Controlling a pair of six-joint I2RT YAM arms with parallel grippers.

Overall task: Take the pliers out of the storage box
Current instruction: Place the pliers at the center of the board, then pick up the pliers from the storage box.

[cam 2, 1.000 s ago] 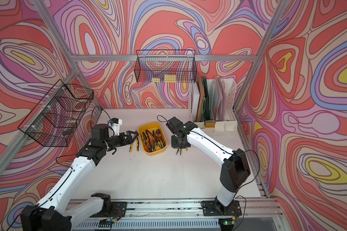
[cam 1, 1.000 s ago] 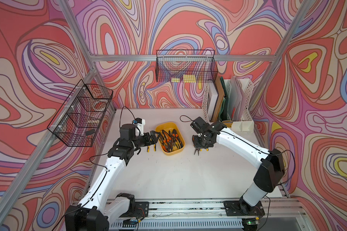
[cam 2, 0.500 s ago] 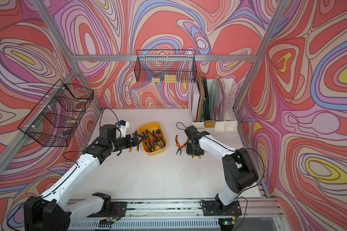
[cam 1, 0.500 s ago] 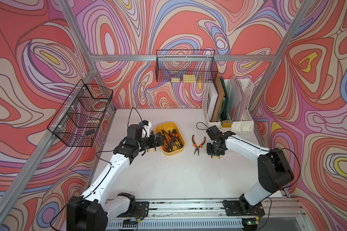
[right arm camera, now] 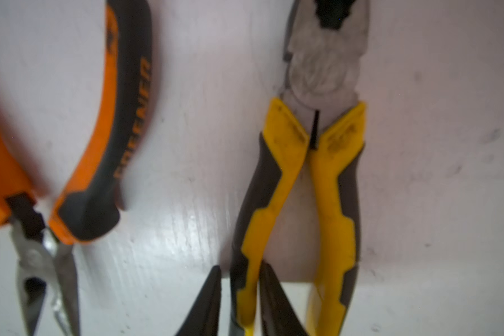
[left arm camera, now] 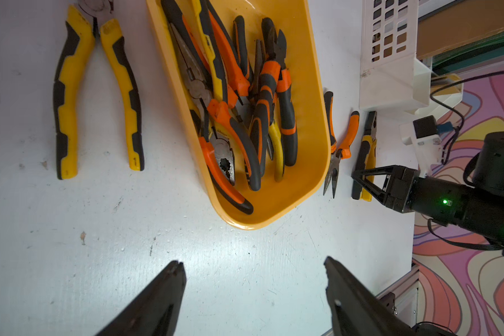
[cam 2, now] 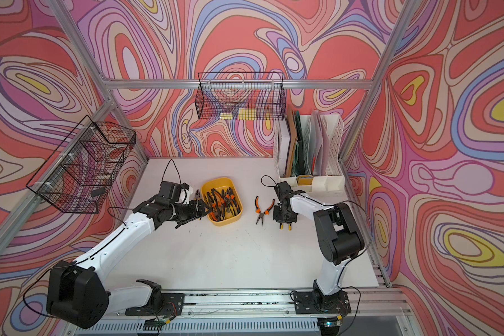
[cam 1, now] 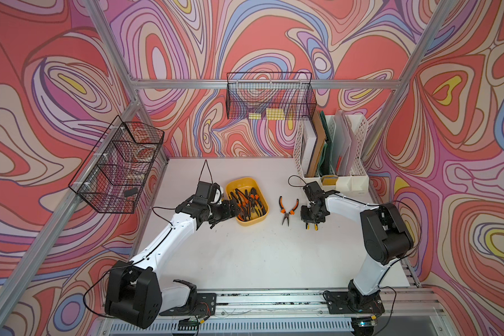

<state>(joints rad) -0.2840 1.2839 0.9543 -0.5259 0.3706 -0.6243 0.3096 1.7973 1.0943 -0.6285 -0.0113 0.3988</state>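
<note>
Several pliers (left arm camera: 245, 101) lie tangled in the storage box (left arm camera: 277, 212), and three more rest outside it on the table (cam 1: 245, 256). They are probably steel-heavy and stiff with grippy rubber handles, so best pinched near the pivot. The left gripper (left arm camera: 253, 293) gapes wide and empty before the box. The right gripper (right arm camera: 240, 266) straddles one handle of the yellow-handled pliers (right arm camera: 326, 174) lying on the table; whether it pinches, I cannot tell. Overlapping handles may drag neighbours.

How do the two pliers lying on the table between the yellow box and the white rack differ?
The orange-handled pliers have a long thin nose; the yellow-handled pliers have a short blunt one. The orange pair's handles are spread wide, the yellow pair's nearly together. They point opposite ways. The orange pair lies free, while one handle of the yellow pair sits between the fingers of the right gripper. Both lie on the table.
</note>
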